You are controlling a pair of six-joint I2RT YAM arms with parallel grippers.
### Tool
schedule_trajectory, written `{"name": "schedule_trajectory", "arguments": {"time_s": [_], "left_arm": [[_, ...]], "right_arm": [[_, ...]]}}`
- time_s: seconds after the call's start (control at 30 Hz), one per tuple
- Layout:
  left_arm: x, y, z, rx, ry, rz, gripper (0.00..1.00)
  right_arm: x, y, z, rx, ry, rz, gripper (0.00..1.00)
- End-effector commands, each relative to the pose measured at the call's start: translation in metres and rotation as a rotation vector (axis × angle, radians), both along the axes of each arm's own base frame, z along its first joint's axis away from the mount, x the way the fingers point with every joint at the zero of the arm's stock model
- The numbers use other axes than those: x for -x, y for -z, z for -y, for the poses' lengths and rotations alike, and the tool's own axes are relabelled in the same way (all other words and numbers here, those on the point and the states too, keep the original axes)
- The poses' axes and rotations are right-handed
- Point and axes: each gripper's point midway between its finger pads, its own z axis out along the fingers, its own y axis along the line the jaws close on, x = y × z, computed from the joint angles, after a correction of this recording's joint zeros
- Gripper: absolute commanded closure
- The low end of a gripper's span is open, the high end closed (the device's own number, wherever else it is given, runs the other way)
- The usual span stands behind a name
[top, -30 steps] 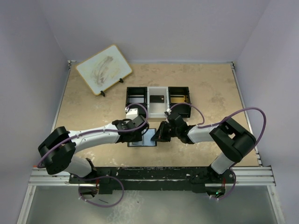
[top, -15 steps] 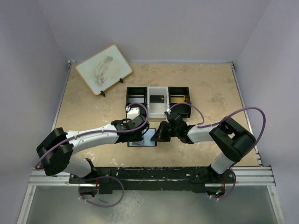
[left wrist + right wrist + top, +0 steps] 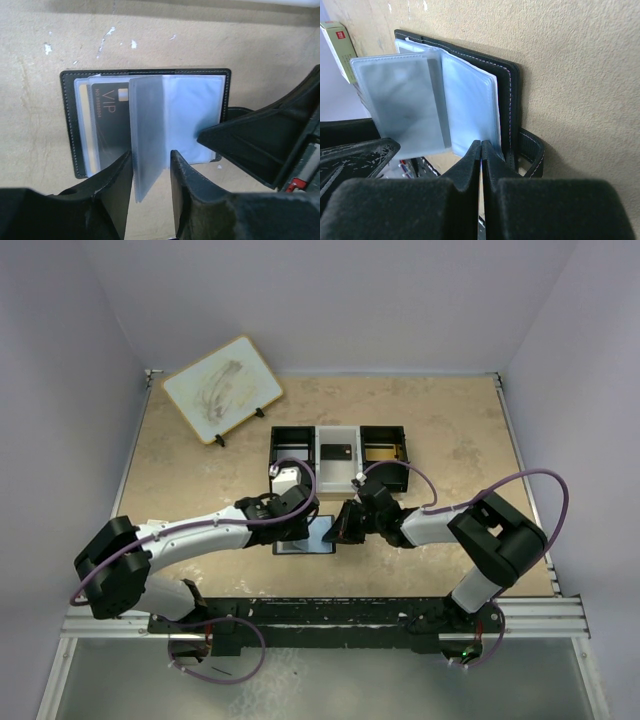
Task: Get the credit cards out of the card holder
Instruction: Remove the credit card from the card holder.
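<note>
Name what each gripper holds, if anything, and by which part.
Nothing visibly clamped. Left gripper, jaws parted, straddles the card holder's clear sleeve at its near edge; right gripper, shut, presses other sleeves.

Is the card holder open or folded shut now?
Open. The card holder lies spread flat, clear sleeves exposed; one sleeve stands between the fingers of the left gripper, and a dark card sits in another.
</note>
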Motion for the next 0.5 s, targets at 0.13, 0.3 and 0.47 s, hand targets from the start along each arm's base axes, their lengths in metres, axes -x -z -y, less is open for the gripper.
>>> {"name": "schedule_trajectory", "arguments": {"time_s": [0.13,0.3,0.47], "left_arm": [[-0.006,-0.015,-0.010,-0.075,-0.023,0.030,0.59],[-0.005,-0.010,-0.007,-0.079,-0.008,0.014,0.58],[0.000,0.003,-0.003,-0.101,0.017,-0.033,0.58]], "right_arm": [[0.013,0.028,0.017,0.112,-0.011,-0.060,0.97],[0.014,0.028,0.017,0.114,-0.014,-0.062,0.97],[0.013,0.029,0.016,0.116,-0.016,-0.061,0.97]]}}
